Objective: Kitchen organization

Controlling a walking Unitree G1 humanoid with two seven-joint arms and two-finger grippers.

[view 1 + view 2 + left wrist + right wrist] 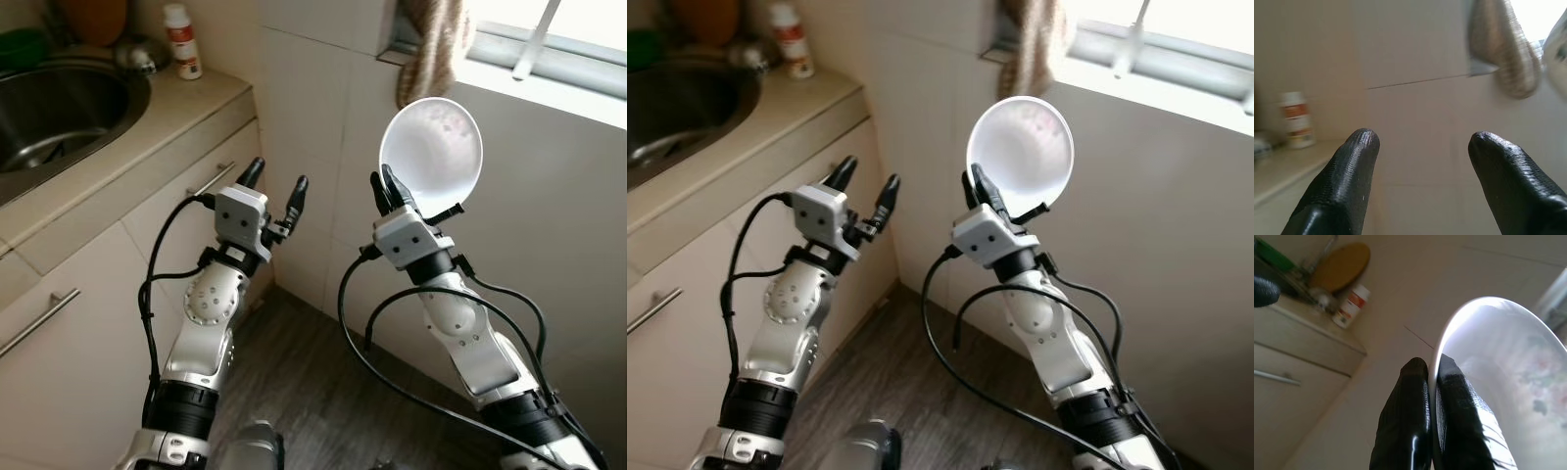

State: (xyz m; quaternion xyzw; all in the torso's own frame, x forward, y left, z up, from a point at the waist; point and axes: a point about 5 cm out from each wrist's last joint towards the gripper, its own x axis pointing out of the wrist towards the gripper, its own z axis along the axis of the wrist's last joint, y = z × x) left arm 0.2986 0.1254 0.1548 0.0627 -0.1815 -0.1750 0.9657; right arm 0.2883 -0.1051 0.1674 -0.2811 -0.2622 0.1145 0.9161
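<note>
Right gripper (384, 183) pinches a white bowl (432, 148) by its rim, carrying it; left gripper (276, 179) spread empty beside. Next: likely turning toward the counter (167, 113) at left.

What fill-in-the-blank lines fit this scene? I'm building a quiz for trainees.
1. The right gripper is shut on the rim of a white ____.
2. The left gripper holds nothing and its fingers are ____.
3. The white bottle stands on the counter beside the ____.
4. A cloth hangs by the ____ above the bowl.

Missing words: bowl; open; sink; window
</note>
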